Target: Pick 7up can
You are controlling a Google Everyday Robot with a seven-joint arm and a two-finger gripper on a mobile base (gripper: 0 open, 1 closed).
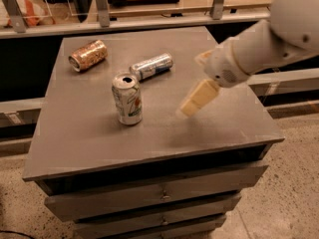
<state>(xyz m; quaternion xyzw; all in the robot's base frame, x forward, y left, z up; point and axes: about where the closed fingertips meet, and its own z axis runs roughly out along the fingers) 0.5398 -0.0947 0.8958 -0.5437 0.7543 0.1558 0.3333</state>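
The 7up can (pixel 126 99) stands upright on the grey cabinet top (pixel 89 133), left of centre; it is pale silver-white with a green band at its base and a silver top. My gripper (pixel 191 86) hovers above the cabinet top to the right of the can, apart from it. Its two cream fingers (pixel 199 97) are spread, open and empty. The white arm (pixel 269 34) reaches in from the upper right.
A copper-brown can (pixel 88 55) lies on its side at the back left. A slimmer silver-and-blue can (pixel 151 66) lies on its side just behind the 7up can. Drawers (pixel 159 193) front the cabinet. A railing and shelf (pixel 149 21) run behind.
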